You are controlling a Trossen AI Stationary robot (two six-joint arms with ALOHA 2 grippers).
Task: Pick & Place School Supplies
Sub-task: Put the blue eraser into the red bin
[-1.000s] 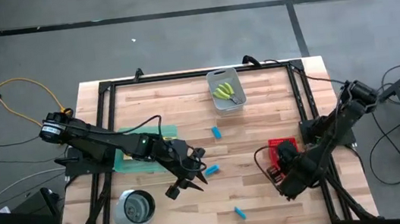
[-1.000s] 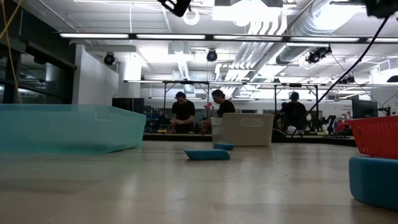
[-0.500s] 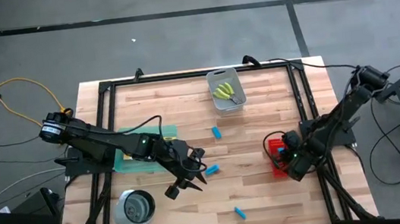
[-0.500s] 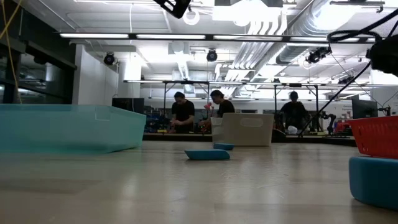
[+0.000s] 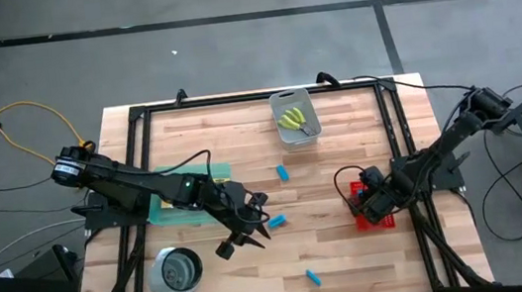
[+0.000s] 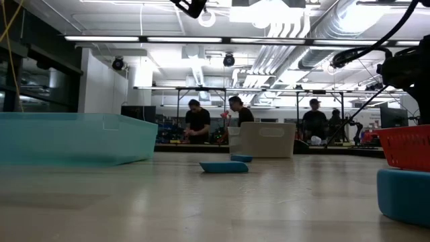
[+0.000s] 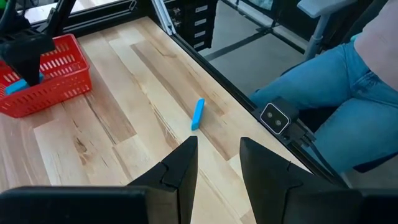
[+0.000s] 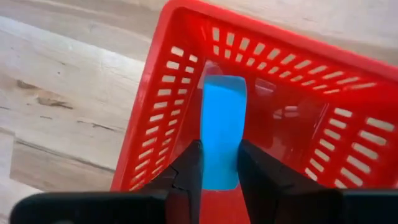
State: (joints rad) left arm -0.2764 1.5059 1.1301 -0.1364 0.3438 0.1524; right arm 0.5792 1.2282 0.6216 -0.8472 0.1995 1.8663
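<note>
My right gripper (image 5: pixel 368 205) hangs over the red tray (image 5: pixel 357 191) at the table's right, shut on a light-blue block (image 8: pixel 222 124). My left gripper (image 5: pixel 242 233) hovers open above the table's middle, beside a blue block (image 5: pixel 276 221). Two more blue blocks (image 5: pixel 282 172) (image 5: pixel 312 277) lie flat on the wood. The left wrist view looks past its open fingers (image 7: pixel 217 163) at one of them (image 7: pixel 197 114). Yellow-green supplies (image 5: pixel 292 118) lie in the grey bin (image 5: pixel 285 135). My right gripper pinches the block's two long sides at its near end (image 8: pixel 219 177) between its two fingers. The fingers come from above, pointing steeply down and lying along the block. The block points down into the red tray (image 8: pixel 155 143); whether its far end touches the floor I cannot tell.
A round metal cup (image 5: pixel 177 271) stands near the front left, and a green bin stands under the left arm. A black frame (image 5: pixel 235 97) rims the table. In the left wrist view a person's leg (image 7: pixel 348 93) shows beyond the table edge.
My right gripper has gone down and a little sideways, ending over the red tray. It has tipped to point more steeply down, with the blue block still between its fingers.
</note>
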